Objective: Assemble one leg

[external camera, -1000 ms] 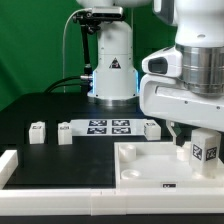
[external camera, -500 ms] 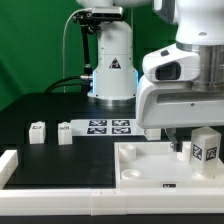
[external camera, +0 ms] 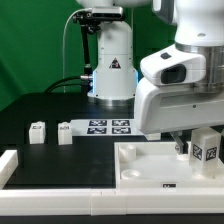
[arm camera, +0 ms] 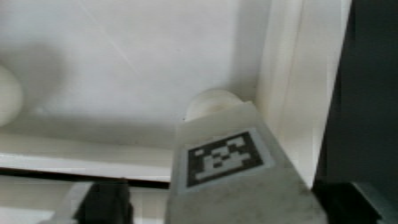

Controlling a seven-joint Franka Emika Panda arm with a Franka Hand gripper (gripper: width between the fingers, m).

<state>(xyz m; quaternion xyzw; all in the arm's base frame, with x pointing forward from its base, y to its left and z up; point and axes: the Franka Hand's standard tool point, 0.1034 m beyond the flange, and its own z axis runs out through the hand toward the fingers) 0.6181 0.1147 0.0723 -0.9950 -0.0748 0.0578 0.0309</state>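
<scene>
My gripper (external camera: pixel 198 148) is closing on a leg (external camera: pixel 206 150), a small white post with a black-and-white tag, upright over the right part of the large white square board (external camera: pixel 140 168). In the wrist view the leg (arm camera: pixel 231 160) stands between my two dark fingers (arm camera: pixel 107 200), its end close to the board's raised rim (arm camera: pixel 285 70). Whether the leg's lower end touches the board is hidden. Two more legs (external camera: pixel 38 131) (external camera: pixel 65 130) lie on the black table at the exterior view's left.
The marker board (external camera: pixel 110 127) lies behind the white board, in front of the robot base (external camera: pixel 112 65). A white rail (external camera: pixel 10 165) runs along the front left. A round socket (arm camera: pixel 9 95) shows at the wrist view's edge.
The arm's body has turned in place. The leg has stayed almost in place over the board's right part.
</scene>
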